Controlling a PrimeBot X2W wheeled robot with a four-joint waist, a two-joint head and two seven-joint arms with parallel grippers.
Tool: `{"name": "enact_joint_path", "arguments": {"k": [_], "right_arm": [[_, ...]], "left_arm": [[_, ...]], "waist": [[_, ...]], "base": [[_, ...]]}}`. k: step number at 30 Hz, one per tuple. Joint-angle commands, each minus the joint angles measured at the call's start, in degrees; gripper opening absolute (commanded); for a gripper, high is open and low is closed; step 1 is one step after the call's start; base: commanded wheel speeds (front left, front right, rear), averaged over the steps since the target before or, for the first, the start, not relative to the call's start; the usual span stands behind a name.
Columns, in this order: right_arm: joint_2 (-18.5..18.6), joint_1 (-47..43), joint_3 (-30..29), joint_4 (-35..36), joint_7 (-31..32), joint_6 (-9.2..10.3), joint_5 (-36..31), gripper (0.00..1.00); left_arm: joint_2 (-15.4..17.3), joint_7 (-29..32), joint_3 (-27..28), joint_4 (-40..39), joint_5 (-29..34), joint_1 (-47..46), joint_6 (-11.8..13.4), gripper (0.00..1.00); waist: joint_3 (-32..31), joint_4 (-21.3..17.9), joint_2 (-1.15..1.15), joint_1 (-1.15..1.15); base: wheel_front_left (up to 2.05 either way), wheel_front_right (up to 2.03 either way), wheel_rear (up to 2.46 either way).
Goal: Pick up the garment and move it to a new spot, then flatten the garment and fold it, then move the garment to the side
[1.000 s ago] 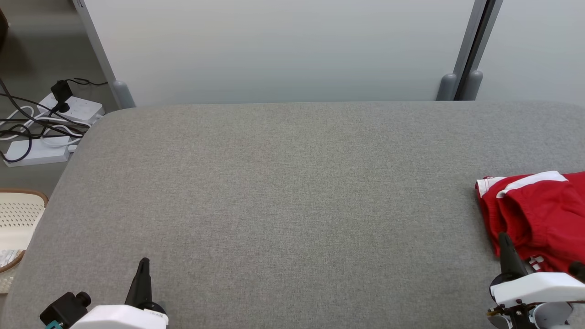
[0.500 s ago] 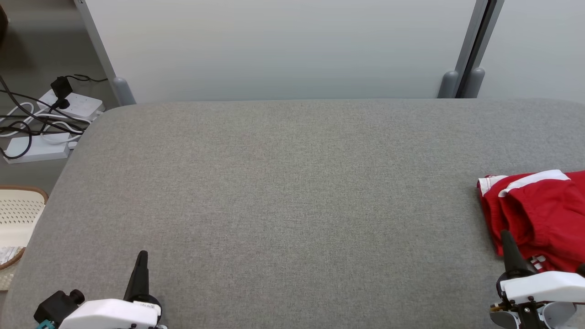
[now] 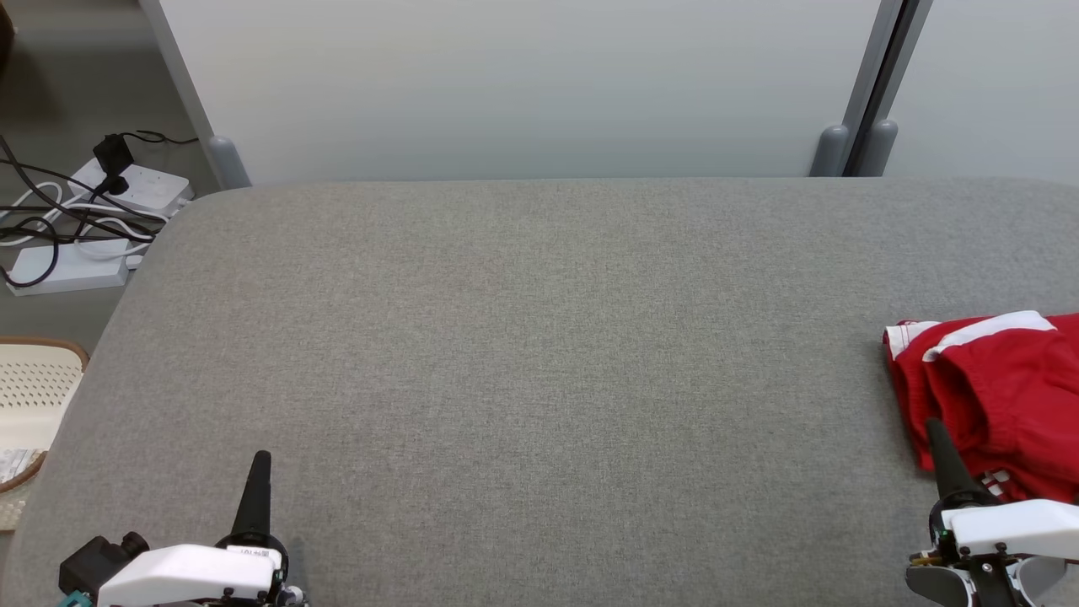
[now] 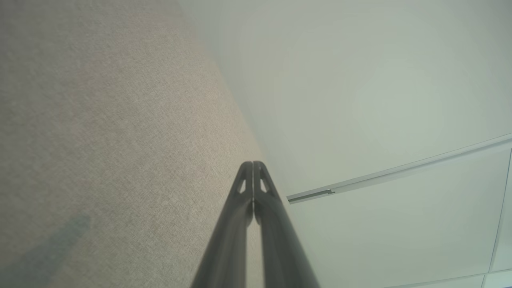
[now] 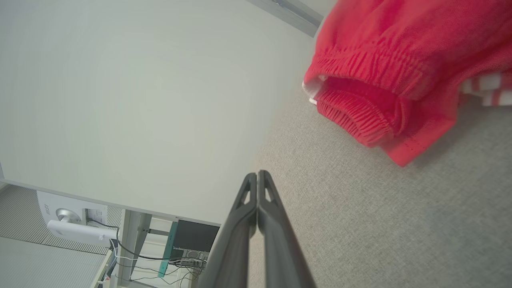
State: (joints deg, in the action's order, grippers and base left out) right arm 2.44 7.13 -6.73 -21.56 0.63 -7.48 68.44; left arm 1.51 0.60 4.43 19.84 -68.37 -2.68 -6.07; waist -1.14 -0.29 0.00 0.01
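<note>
On the grey table (image 3: 539,337) the red garment (image 3: 1003,396) lies bunched in layers at the far right, partly cut off by the head view's frame. We cannot see the table edge there, so we judge that a sideways shove risks sliding it off. The right gripper (image 3: 937,434) hovers near its waistband (image 5: 360,68), the left gripper (image 3: 260,468) well apart; both have fingers (image 5: 272,228) pressed together, empty — descending unopened would only poke the cloth, not catch it.
</note>
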Motion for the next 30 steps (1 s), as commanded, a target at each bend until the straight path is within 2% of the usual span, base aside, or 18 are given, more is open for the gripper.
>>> {"name": "enact_joint_path", "arguments": {"k": [1, 30], "right_arm": [[0.6, 0.9, 0.8, 2.2, 0.6, -0.01, 1.8, 0.0], [0.5, -0.4, 0.2, 6.6, 5.2, -0.01, 20.8, 0.0]], "left_arm": [[1.1, 0.6, 1.4, -2.0, -2.0, -3.1, -0.6, 0.0], [1.3, 5.3, 2.1, -5.0, -20.8, -3.8, -1.3, 0.0]], "waist": [[0.0, 0.0, 0.0, -0.01], [1.0, 0.3, 0.0, -0.01]], "base": [[0.0, 0.0, 0.0], [0.0, 0.0, 0.0]]}}
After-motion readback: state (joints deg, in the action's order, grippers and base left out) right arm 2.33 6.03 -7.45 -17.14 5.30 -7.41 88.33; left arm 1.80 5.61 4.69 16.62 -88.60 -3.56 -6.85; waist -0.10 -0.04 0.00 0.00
